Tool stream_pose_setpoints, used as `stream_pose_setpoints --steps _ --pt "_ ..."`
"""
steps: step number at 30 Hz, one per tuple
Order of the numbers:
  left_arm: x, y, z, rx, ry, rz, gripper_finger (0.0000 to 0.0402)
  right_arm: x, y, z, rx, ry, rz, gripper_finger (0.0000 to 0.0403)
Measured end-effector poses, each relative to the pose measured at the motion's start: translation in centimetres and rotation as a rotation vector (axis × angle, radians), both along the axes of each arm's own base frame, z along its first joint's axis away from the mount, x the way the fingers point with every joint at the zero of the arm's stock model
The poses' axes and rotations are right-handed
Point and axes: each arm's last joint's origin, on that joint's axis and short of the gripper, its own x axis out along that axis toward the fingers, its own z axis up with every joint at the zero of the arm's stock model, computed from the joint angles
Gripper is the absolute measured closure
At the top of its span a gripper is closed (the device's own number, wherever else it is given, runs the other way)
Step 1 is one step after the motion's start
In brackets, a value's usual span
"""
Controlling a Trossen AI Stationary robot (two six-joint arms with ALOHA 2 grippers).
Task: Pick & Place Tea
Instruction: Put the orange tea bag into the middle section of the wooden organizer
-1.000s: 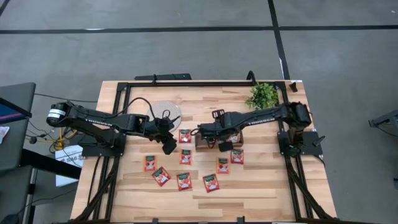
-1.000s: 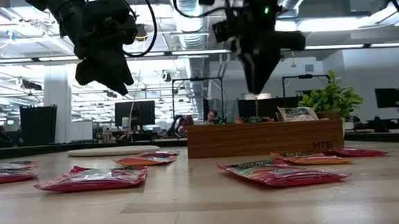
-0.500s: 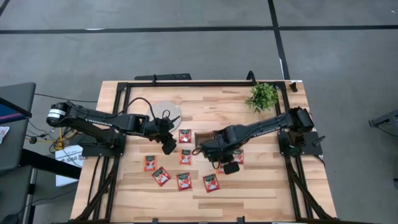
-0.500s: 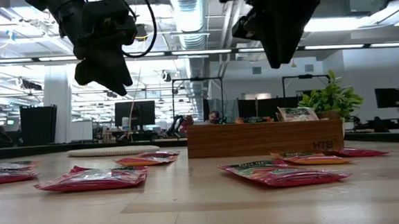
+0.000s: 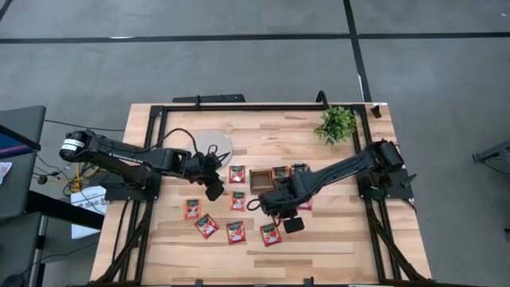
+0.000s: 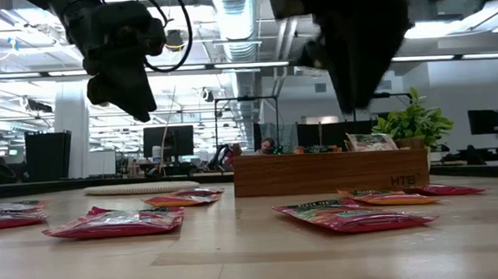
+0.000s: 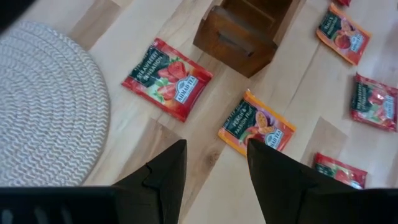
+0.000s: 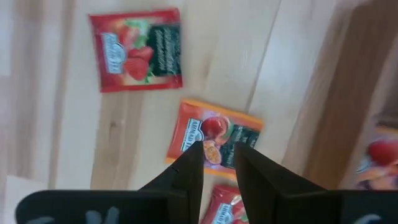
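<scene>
**A:** Where are the two arms?

**B:** The right gripper [image 5: 288, 217] hangs over the middle of the wooden table [image 5: 343, 239], just in front of the brown wooden tray [image 5: 260, 177]. Its fingers [image 8: 186, 171] are spread a little, with nothing between them, and past them the right wrist view shows an orange tea sachet [image 8: 215, 139] and a red strawberry one [image 8: 137, 48] flat on the boards.

**A:** And the left?

**B:** The left gripper [image 5: 213, 188] hovers beside the round woven mat [image 5: 210, 142], on the tray's left. Its fingers [image 7: 165, 171] are parted too, empty. Beyond them lie a strawberry sachet [image 7: 166, 78] near the mat's edge and an orange sachet [image 7: 257, 129] close to the tray's end.

**A:** Where's the rest of the tea?

**B:** Scattered on the table: a loose row of red sachets [image 5: 237, 232] across the front, two more [image 5: 237, 174] just left of the tray. At least one sachet [image 5: 280, 172] sits in the tray (which compartment, I can't tell for sure). The low view shows both grippers well above the tabletop, with flat sachets [image 6: 114, 222] under them.

**A:** Anything else?

**B:** A small green plant [image 5: 336, 123] at the far right corner.
</scene>
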Motion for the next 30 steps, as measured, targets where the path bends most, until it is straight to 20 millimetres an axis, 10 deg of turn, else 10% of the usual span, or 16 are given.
stream_pose_setpoints --steps 30 --pt "0.0 -0.1 0.0 0.03 0.006 -0.04 0.0241 -1.0 -2.5 -5.1 -0.061 -0.001 -0.358 0.0321"
